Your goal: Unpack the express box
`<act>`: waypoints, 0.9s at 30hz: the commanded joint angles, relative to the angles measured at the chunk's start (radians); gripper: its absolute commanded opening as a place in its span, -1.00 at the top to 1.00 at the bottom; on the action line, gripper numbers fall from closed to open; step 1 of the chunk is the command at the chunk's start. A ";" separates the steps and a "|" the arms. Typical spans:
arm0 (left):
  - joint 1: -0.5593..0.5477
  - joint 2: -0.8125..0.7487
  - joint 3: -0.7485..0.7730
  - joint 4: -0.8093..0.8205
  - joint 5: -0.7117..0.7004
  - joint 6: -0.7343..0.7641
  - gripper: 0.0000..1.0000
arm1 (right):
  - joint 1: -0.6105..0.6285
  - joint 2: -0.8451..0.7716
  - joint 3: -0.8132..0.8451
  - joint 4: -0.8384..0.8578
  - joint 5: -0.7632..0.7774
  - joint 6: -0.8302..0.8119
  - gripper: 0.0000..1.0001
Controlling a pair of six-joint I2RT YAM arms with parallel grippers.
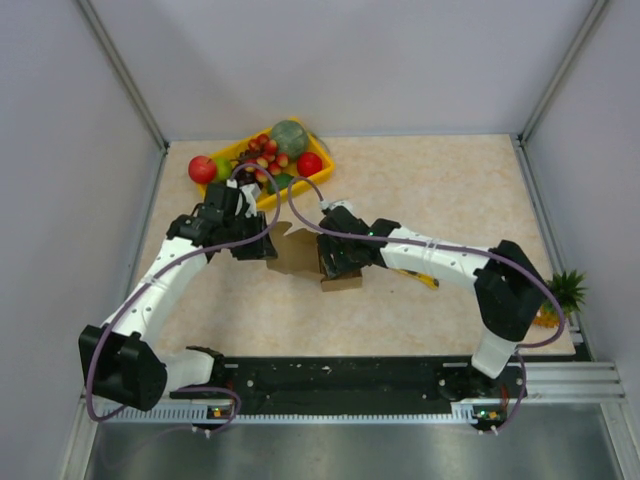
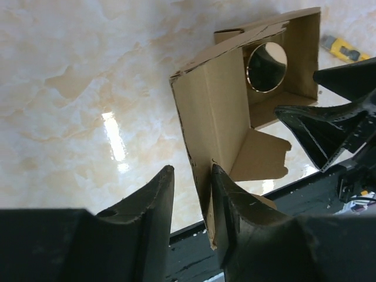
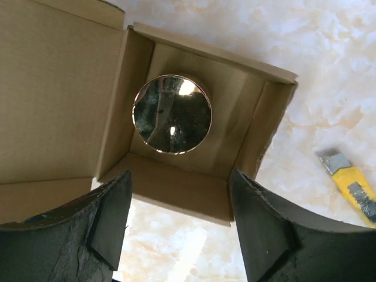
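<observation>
The express box (image 3: 182, 191) lies open on the counter (image 2: 76, 88), directly beneath the right fingers (image 3: 261, 226) and just ahead of the left fingers (image 2: 154, 205). The left fingers stand slightly parted with the edge of the raised lid flap (image 2: 214, 117) between them. A strip of counter shows on one side of the flap, so the hold looks loose rather than pinching. The right fingers are spread wide and carry nothing, poised over the box's mouth.

Inside the box sits a single round disc (image 3: 172, 114), gold-rimmed and mirror-bright, close to the wall on the lid's side; nothing else shows in there. The step in hand looks to be lifting it out. To do it well, the right fingers should come straight down either side of the disc, clear of the cardboard walls. The polished face is likely slippery, so they should grip the rim low. The left fingers would best hold the flap back from the mouth.

A yellow cutter (image 3: 349, 188) lies on the counter, off to the side of the right fingers. Well beyond the left fingers, the fruit tray (image 1: 243, 149) holds apples, grapes and a green fruit.
</observation>
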 commanded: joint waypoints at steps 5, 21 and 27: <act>0.011 -0.019 -0.031 -0.022 -0.127 0.042 0.23 | 0.012 0.082 0.066 0.080 -0.023 -0.106 -0.45; 0.012 -0.007 -0.040 0.006 -0.093 0.033 0.23 | 0.015 0.169 0.055 0.190 0.064 -0.138 -0.33; 0.012 -0.007 -0.031 0.009 -0.090 0.030 0.21 | 0.018 0.204 0.046 0.230 0.057 -0.148 -0.33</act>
